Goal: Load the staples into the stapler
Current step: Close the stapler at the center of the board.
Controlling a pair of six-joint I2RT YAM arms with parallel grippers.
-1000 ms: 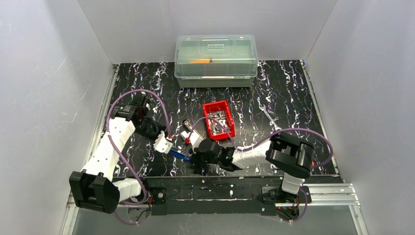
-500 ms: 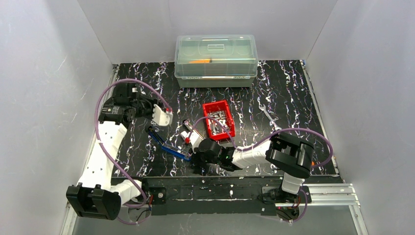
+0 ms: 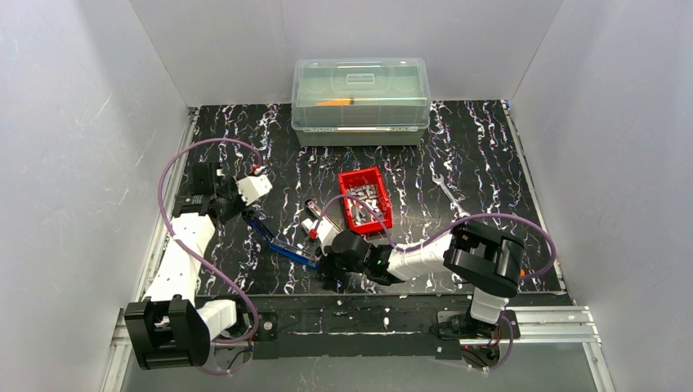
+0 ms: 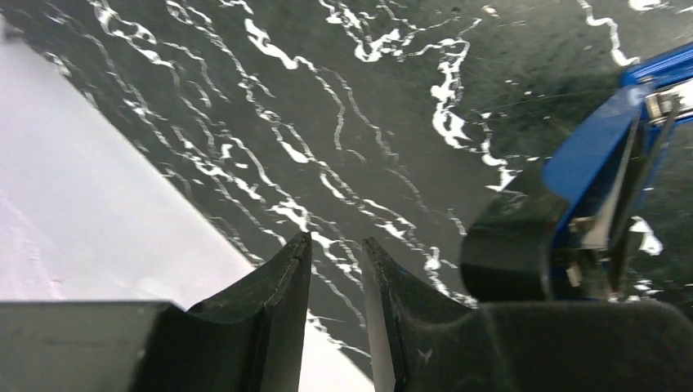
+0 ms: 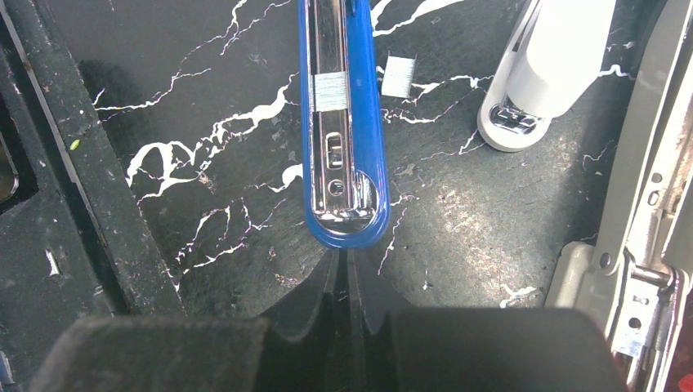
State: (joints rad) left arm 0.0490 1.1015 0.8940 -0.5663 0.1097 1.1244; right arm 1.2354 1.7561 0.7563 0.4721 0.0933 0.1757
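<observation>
no legible text, labels or numbers

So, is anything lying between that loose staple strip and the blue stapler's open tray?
Nothing visible: the strip lies on the table just beside the stapler, whose tray faces up, uncovered.

Bench (image 5: 204, 106): matt black surface, fine-grained, with white marbled veining. Blue stapler (image 5: 372, 188): glossy, smooth plastic shell around a bright chrome metal channel. Staples (image 5: 331, 91): silvery-grey metal, finely ribbed, with a dull sheen. White stapler (image 5: 556, 57): smooth satin plastic. Fingers (image 5: 306, 306): matt black, slightly rough. Red bin (image 3: 343, 196): glossy plastic. Lidded box (image 3: 360, 90): smooth translucent plastic.
</observation>
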